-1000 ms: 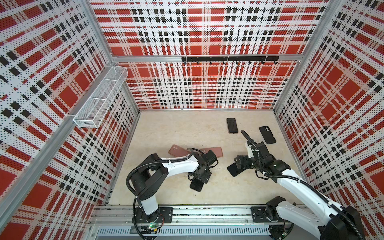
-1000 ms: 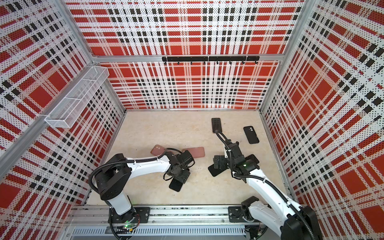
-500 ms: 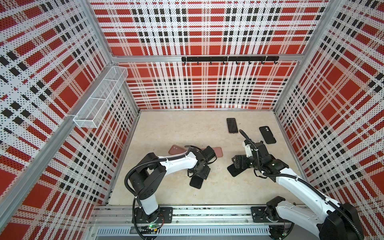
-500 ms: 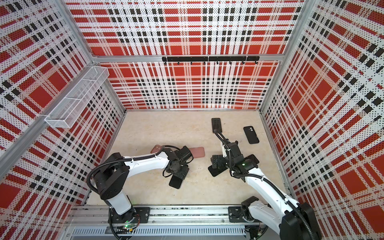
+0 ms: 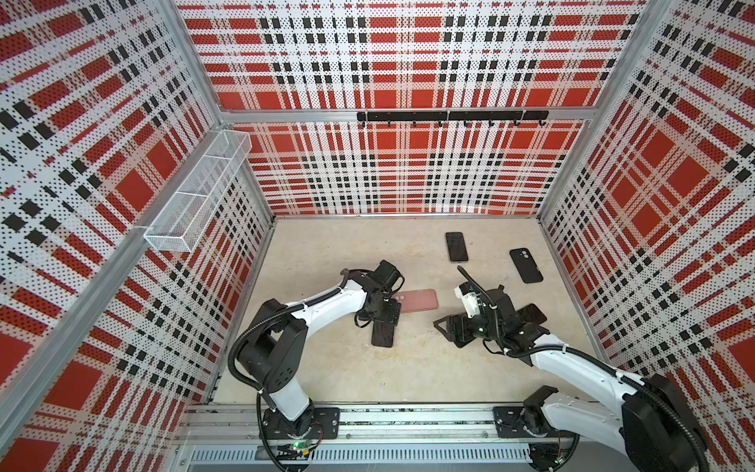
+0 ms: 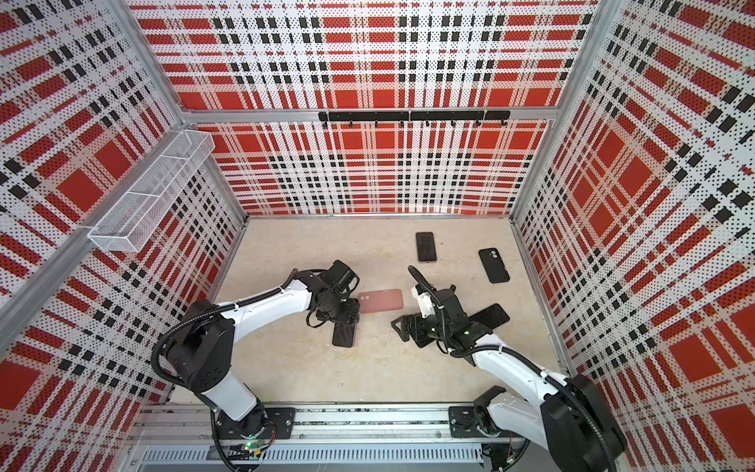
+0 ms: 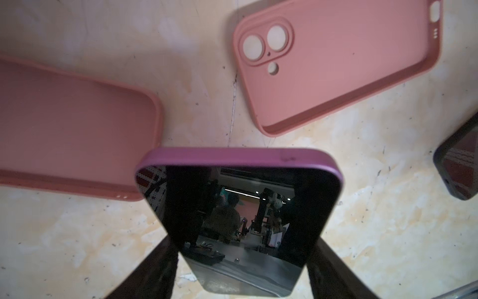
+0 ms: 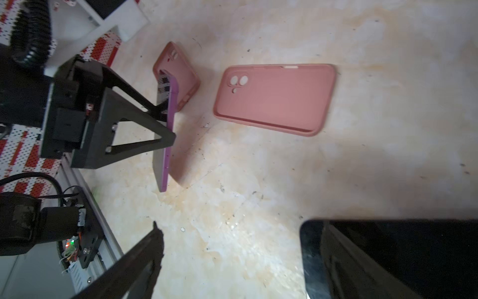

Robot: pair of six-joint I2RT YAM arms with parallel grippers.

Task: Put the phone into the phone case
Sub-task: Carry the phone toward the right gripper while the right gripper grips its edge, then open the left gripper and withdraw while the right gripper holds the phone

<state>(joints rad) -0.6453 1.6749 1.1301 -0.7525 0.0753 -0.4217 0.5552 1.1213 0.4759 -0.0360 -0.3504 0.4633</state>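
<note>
Left gripper [image 7: 241,248]: it is clamped on the phone [image 7: 238,196], with one finger on each long side.
Right gripper [image 5: 449,333]: its jaws are spread wide and nothing is gripped. A black thing [image 8: 388,259] is seen just beside one finger.
Phone place: it is held over the table [image 5: 347,380], left of the middle and nearer the front edge. It is tipped on a slant. Whether its low end touches the table cannot be told.
Way to the cases: both are found past the phone's far end, toward the back edge. The near pink case [image 8: 178,75] is just beside it, on the left-edge side. The middle pink case [image 5: 416,300] is a little apart, toward the right edge.
Long axis: the phone is pointed from front edge to back edge. The middle pink case is laid almost crosswise to it, so a turn is likely needed.
Nearer arm: the left one is judged best placed.
Phone look: shiny black glass, purple rim, rounded corners.
Case look: pink, open side up, with camera holes cut out.
</note>
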